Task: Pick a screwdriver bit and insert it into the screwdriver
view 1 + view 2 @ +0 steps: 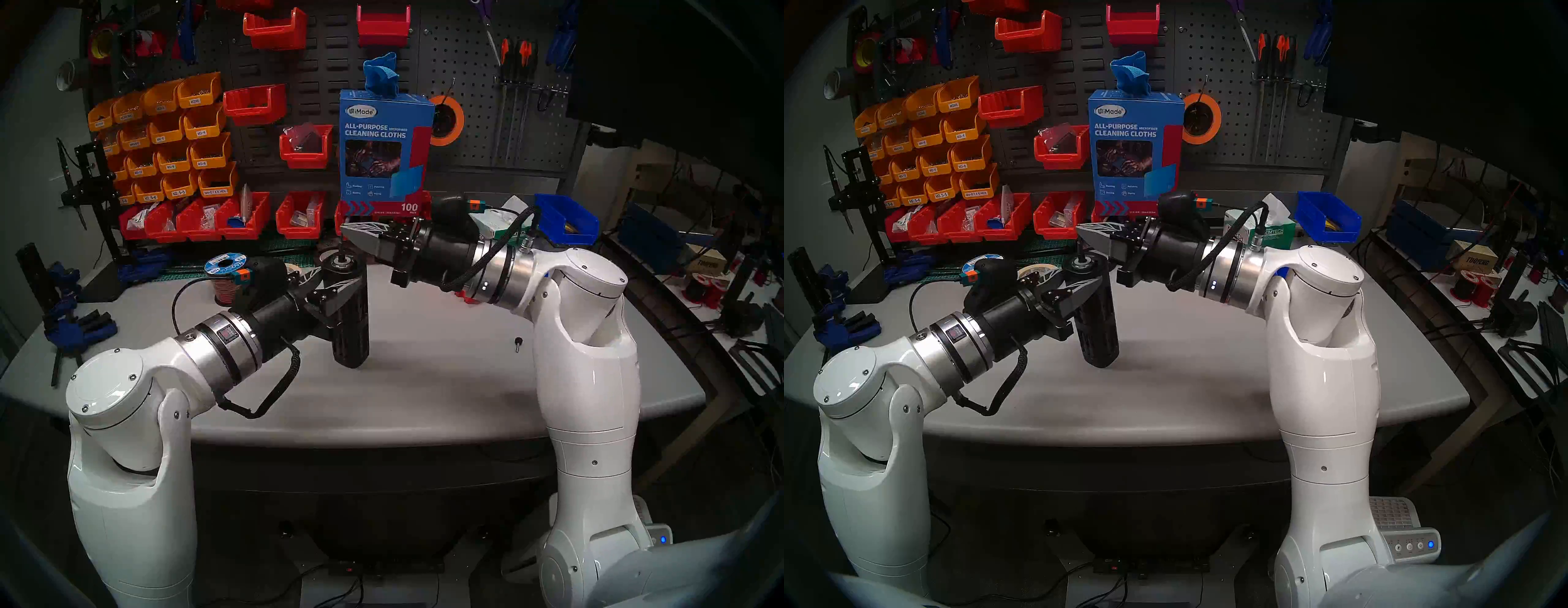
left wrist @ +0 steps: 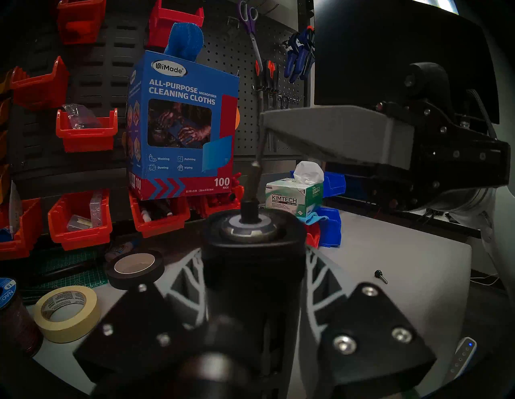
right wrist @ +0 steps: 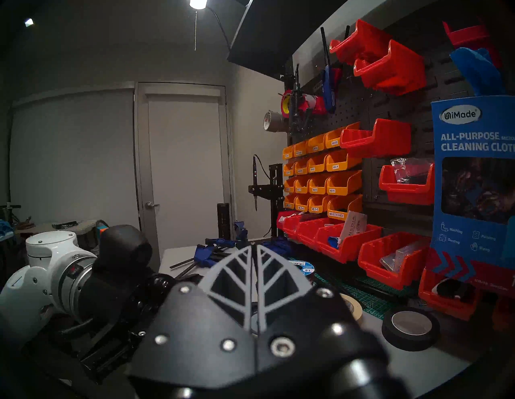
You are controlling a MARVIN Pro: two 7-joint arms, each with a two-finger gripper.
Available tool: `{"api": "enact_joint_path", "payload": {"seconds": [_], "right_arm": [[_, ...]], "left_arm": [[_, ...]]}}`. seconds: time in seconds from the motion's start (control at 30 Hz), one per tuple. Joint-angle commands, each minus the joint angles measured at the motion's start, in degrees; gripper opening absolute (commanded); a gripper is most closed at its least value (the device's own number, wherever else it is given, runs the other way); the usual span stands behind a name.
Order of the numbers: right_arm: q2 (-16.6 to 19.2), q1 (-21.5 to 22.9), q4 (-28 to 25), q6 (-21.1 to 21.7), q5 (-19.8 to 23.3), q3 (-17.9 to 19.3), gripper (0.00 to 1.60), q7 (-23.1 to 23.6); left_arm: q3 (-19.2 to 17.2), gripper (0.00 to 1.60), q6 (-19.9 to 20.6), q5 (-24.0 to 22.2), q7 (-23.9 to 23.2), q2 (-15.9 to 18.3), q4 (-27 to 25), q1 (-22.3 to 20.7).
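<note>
Head stereo left shows the left hand clamped around the upper part of the screwdriver, a slotted black cylinder held upright above the middle of the grey table, its base clear of the surface. The right hand reaches in level from the right with its fingers pressed together, their tips directly over the silver-ringed socket. In the left wrist view the screwdriver bit stands in that socket as a thin dark rod, leaning slightly, its upper end meeting the underside of the right hand's grey fingertip; whether the fingers pinch it there is hidden. A short pin with a round black head lies alone toward the table's right side. Near the back left edge sit a roll of masking tape, a roll of black tape and a wire spool. A blue box of cleaning cloths stands at the back edge.
</note>
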Motion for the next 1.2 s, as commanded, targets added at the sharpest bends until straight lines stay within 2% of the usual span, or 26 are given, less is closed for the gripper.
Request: {"api": "enact_joint_path", "payload": {"seconds": [0.0,0.47,0.63,1.17], "right_arm": [[-0.44,1.74,-0.21,0.68,0.48,0.88,0.0,-0.29],[-0.37,3.78,1.57,0.97,0.69,0.55,0.0,0.85],[-0.27,4.04,1.74,1.08,0.49,0.39,0.0,1.11],[-0.51,2.99,1.17,0.34,0.33,0.33,0.0,0.85]], "left_arm": [[0.2,0.0,-0.1,0.17,-0.3,0.39,-0.42,0.57],[0.45,0.0,-1.46,-0.23,-0.53,0.66,-0.42,1.02],[0.98,0.0,-1.74,0.5,0.92,-0.1,-0.42,1.05],[3.17,0.0,-7.6,2.96,4.19,-1.63,-0.42,3.11]]}}
